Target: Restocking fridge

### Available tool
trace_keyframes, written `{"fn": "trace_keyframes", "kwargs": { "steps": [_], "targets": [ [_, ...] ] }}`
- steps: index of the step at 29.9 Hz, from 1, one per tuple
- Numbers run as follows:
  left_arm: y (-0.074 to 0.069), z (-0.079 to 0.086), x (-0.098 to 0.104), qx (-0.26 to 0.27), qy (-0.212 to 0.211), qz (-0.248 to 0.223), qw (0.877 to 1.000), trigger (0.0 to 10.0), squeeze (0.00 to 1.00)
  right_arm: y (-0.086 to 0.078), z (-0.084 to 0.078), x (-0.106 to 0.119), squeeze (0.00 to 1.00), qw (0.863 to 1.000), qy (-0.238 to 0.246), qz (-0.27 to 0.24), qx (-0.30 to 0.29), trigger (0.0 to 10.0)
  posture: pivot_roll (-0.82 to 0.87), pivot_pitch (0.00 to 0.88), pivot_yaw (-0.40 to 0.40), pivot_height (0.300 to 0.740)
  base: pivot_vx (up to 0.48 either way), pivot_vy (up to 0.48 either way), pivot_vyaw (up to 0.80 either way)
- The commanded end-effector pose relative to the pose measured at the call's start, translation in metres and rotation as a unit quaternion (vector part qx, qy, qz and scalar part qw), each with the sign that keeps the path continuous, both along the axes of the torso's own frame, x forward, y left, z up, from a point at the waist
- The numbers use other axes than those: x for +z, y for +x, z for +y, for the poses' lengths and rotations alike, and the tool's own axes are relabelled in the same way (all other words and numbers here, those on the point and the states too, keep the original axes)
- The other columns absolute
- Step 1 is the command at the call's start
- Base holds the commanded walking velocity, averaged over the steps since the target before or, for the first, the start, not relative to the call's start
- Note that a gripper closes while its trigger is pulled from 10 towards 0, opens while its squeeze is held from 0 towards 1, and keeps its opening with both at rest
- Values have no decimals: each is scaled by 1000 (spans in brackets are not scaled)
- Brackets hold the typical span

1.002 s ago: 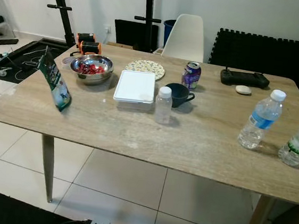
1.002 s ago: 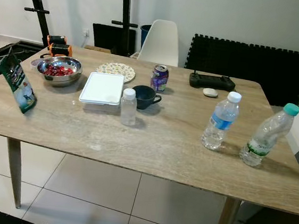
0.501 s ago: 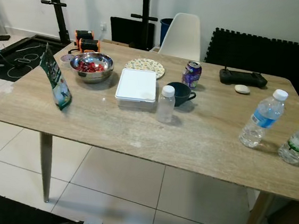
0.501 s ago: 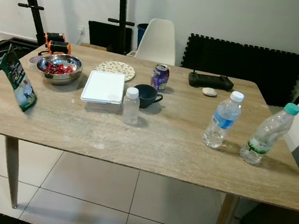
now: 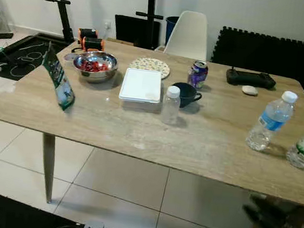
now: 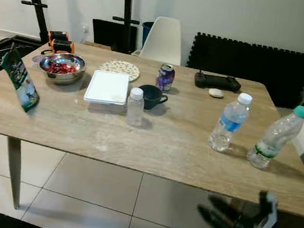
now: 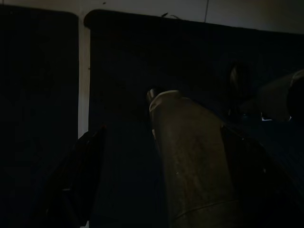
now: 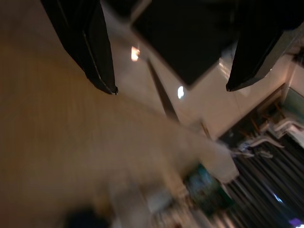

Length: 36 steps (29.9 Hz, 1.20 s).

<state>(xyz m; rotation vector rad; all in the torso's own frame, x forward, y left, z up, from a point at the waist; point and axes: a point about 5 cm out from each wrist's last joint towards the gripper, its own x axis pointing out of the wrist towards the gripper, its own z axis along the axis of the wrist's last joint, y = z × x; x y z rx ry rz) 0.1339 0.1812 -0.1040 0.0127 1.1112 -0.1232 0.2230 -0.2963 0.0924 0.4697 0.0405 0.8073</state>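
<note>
The right gripper (image 6: 222, 219) hung below the table's (image 6: 154, 141) near right edge, fingers spread wide and holding nothing. Above it, near the right edge, stood two water bottles (image 6: 228, 122) (image 6: 276, 137); a small bottle (image 6: 135, 106) stood mid-table beside a white container (image 6: 108, 86).

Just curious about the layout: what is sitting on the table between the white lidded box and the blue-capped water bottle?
In the right eye view, between white box and blue-capped bottle: small clear bottle, dark mug.
</note>
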Motion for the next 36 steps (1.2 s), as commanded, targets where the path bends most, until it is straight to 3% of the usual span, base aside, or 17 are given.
{"fn": "trace_keyframes", "kwargs": {
  "steps": [1, 4, 6, 7, 8, 9, 10, 13, 14, 15, 18, 21, 23, 24, 25, 32, 36],
  "targets": [
    [-10, 4, -3, -3, 3, 20, 1000, 10000, 0, 11, -3, 26, 1000, 997, 31, -63, -26, 10000, -78, 0, -37, 740, 0, 0, 0],
    [-10, 4, -3, -3, 3, 19, 1000, 10000, 0, 34, -6, 51, 1000, 988, 21, -122, -95, 10000, -74, 0, -38, 740, 0, 0, 0],
    [-10, 4, -3, -3, 3, 19, 1000, 10000, 0, 34, -6, 51, 1000, 988, 21, -122, -95, 10000, -74, 0, -38, 740, 0, 0, 0],
    [-10, 4, -3, -3, 3, 19, 1000, 10000, 0, 42, -8, 59, 1000, 984, 19, -130, -124, 10000, -73, 0, -37, 740, 0, 0, 0],
    [-10, 4, -3, -3, 2, 18, 1000, 10000, 0, 56, -10, 76, 310, 976, 14, -149, -155, 10000, -72, 0, -37, 740, 0, 0, 0],
    [-10, 4, -3, -3, 2, 18, 1000, 10000, 0, 56, -10, 76, 310, 976, 14, -149, -155, 10000, -72, 0, -37, 740, 0, 0, 0],
    [-10, 3, -3, -3, 2, 18, 1000, 10000, 0, 63, -10, 85, 0, 971, 8, -157, -178, 10000, -71, 0, -38, 740, 0, 0, 0],
    [-9, 1, -3, -4, -1, 17, 1000, 10000, 0, 80, -13, 103, 0, 957, -8, -164, -239, 10000, -71, 0, -40, 740, 0, 0, 0],
    [-8, 0, -3, -5, -2, 17, 1000, 10000, 0, 93, -15, 118, 0, 943, -29, -173, -282, 10000, -70, 0, -41, 740, 0, 0, 0],
    [-8, 0, -3, -5, -2, 17, 1000, 10000, 0, 93, -15, 118, 0, 943, -29, -173, -282, 10000, -70, 0, -41, 740, 0, 0, 0],
    [-8, -1, -3, -6, -3, 16, 1000, 10000, 0, 110, -14, 137, 0, 919, -72, -184, -343, 10000, -67, 0, -42, 740, 0, 0, 0],
    [-8, -1, -3, -6, -3, 16, 1000, 10000, 0, 114, -14, 140, 0, 911, -89, -183, -358, 10000, -67, 0, -42, 740, 0, 0, 0],
    [-9, -1, -3, -7, -4, 16, 1000, 10000, 0, 125, -11, 147, 0, 896, -123, -176, -390, 10000, -67, 0, -45, 740, 0, 0, 0],
    [-9, -1, -3, -7, -4, 16, 1000, 10000, 0, 125, -11, 147, 0, 896, -123, -176, -390, 10000, -67, 0, -45, 740, 0, 0, 0],
    [-9, -2, -3, -9, -4, 17, 1000, 10000, 0, 136, -8, 150, 0, 882, -153, -157, -417, 10000, -64, 0, -47, 740, 0, 0, 0],
    [-10, -3, -4, -8, -5, 17, 1000, 10000, 0, 148, -10, 148, 0, 854, -195, -116, -468, 10000, -49, 0, -55, 740, 0, 0, 0],
    [-13, -3, -4, -9, -4, 20, 1000, 10000, 0, 150, -10, 147, 0, 851, -198, -108, -474, 10000, -50, 0, -53, 740, 0, 0, 0]
  ]
}}
